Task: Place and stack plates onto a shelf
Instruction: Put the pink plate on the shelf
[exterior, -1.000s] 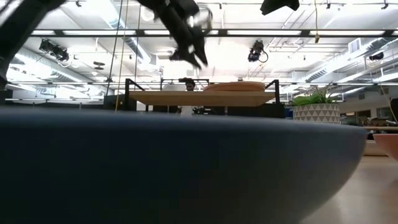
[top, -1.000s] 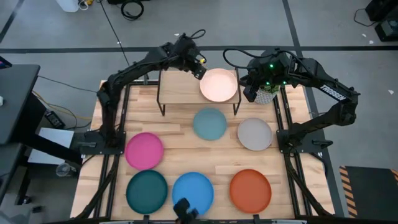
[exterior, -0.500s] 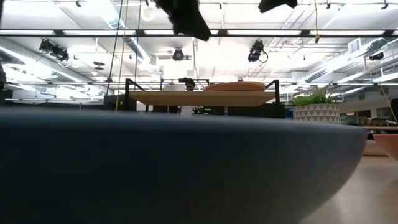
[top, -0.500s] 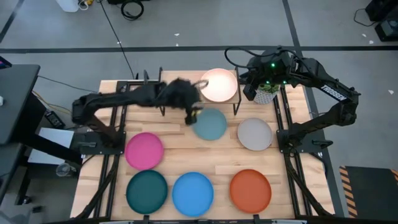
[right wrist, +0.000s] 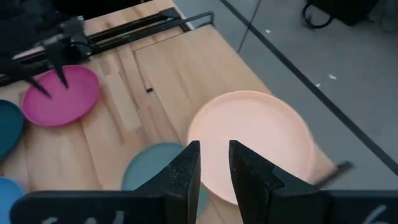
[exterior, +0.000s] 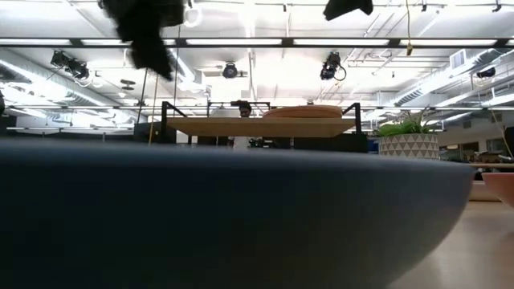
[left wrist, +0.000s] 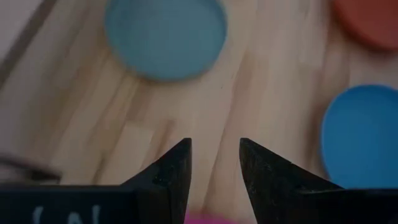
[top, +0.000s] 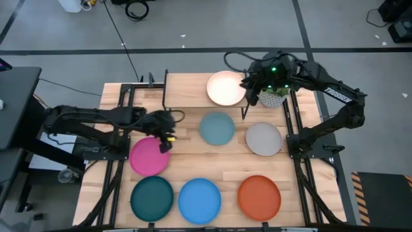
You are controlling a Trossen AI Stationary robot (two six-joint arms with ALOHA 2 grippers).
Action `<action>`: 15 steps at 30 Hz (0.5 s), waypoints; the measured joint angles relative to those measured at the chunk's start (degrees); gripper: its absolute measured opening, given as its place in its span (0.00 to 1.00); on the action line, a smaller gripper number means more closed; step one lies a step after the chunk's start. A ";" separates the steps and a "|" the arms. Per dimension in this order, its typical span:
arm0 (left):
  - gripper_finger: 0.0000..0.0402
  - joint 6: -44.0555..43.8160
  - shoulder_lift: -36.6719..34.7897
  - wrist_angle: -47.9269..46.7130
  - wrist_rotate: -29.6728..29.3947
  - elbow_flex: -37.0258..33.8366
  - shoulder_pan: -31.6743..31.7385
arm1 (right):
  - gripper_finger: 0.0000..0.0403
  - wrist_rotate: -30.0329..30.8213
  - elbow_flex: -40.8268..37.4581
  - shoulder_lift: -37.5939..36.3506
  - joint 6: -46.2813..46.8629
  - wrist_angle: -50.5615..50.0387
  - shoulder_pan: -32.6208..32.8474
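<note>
Three plates line the near edge of the tabletop [top: 187, 164]: dark teal plate [top: 152, 197], bright blue plate [top: 199, 199] and orange plate [top: 259, 196]. Behind them lie the magenta plate [top: 148, 158], the pale blue plate [top: 217, 128] and the grey plate [top: 264, 138], each flat and apart from its neighbours. The left claw [top: 165, 137] hangs over the far rim of the magenta plate, its fingers [left wrist: 177, 171] slightly parted with nothing between them. Farthest back stands the shelf [top: 190, 90], holding a single salmon plate [top: 226, 88] at its right end. The right claw [top: 252, 90] hovers just beside that plate's right rim, fingers [right wrist: 186, 174] a little apart and empty, next to a potted plant [top: 275, 98].
</note>
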 joint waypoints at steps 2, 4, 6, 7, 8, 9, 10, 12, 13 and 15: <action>0.35 -1.81 -3.88 -0.27 -0.08 -2.44 -0.06 | 0.23 0.00 0.00 1.54 0.88 0.91 1.27; 0.35 -3.36 -7.70 -0.47 -0.32 -4.91 0.08 | 0.23 0.05 0.00 3.43 2.03 2.23 2.51; 0.35 -4.89 -11.12 -0.61 -0.43 -6.81 0.60 | 0.23 0.31 -0.02 5.46 4.28 3.92 3.54; 0.35 -5.61 -12.65 -0.91 -0.44 -7.61 0.96 | 0.23 0.54 -0.02 6.43 5.68 4.98 4.06; 0.35 -6.10 -14.06 -1.46 -0.49 -8.50 1.32 | 0.23 0.75 -0.02 7.26 7.14 6.23 4.50; 0.35 -6.41 -15.01 -1.97 -0.52 -9.42 1.64 | 0.23 0.77 -0.02 8.08 8.34 7.33 4.79; 0.35 -6.66 -15.74 -2.16 -0.57 -10.13 2.04 | 0.23 0.84 -0.02 8.87 9.15 7.98 5.10; 0.35 -8.15 -16.37 -4.15 -0.39 -11.55 3.22 | 0.23 1.75 -0.02 10.57 10.76 8.73 5.87; 0.35 -9.23 -16.34 -5.31 0.44 -12.19 3.92 | 0.23 2.03 -0.02 11.44 11.65 8.74 6.28; 0.35 -10.03 -16.00 -7.07 3.33 -13.17 5.49 | 0.23 1.75 -0.02 13.49 12.41 8.70 7.26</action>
